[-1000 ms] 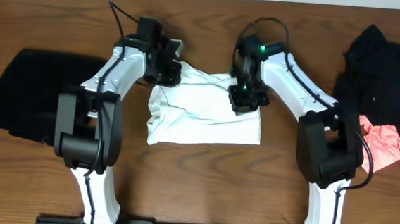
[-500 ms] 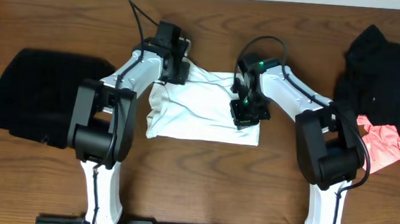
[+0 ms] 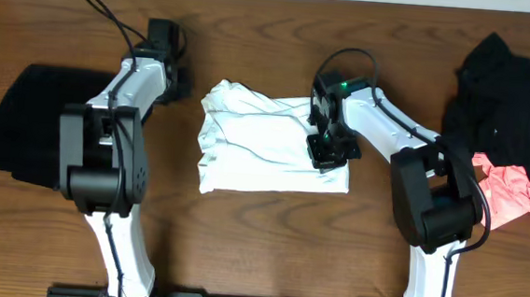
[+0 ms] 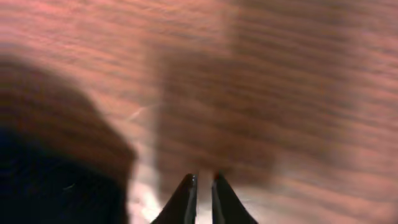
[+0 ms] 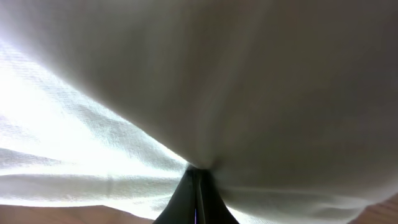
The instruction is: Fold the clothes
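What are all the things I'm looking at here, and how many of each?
T-shirt: one, white, partly folded, middle of the table.
folded garment: one, black, far left.
heap of clothing: one, black, far right.
pink garment: one, pink, far right, just below the black heap.
table: one, brown wood, under everything.
left hand: one, black fingers, shut and empty, over bare wood beside the folded garment.
right hand: one, black fingers, shut on the T-shirt's right part.
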